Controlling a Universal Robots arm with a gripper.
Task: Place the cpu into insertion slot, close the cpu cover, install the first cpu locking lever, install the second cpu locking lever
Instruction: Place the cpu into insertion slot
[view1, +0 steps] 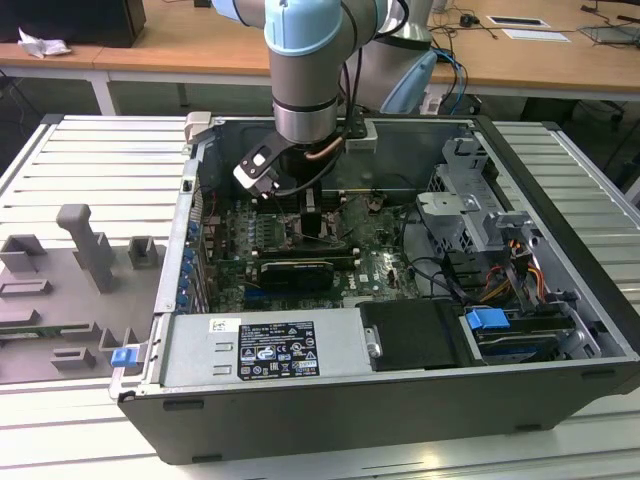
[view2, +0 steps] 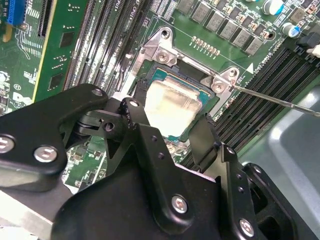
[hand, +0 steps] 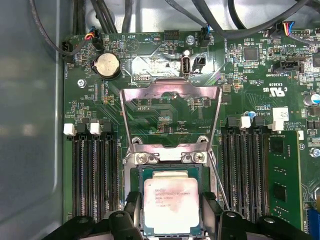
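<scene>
Silver-beige metal is seen between the black fingers: is the cpu (hand: 171, 205) being held?

It is not. The gripper (hand: 171, 209) is open around the cpu, one finger standing off each of two opposite edges, with a gap to be made out in the first wrist view.

Where is the chip placed?

It is lying flat inside the insertion slot (hand: 135, 175), framed all round by the dark socket and its silver rim. The same is shown in the second wrist view, where the cpu (view2: 172, 107) is flanked by the gripper (view2: 170, 122) within the insertion slot (view2: 165, 55).

And the cpu cover (hand: 170, 89)?

It is swung open, away from the slot, with the green motherboard (hand: 170, 120) visible through its cut-out centre.

Is anything else noted near the socket?

A thin locking lever (view2: 275, 100) is stretched from one corner of the slot out across the long black memory slots (hand: 92, 170), which are set on both sides of the socket.

How is the arm placed overall?

In the exterior view the gripper (view1: 312, 215) is lowered into the open computer case (view1: 400, 420).
</scene>
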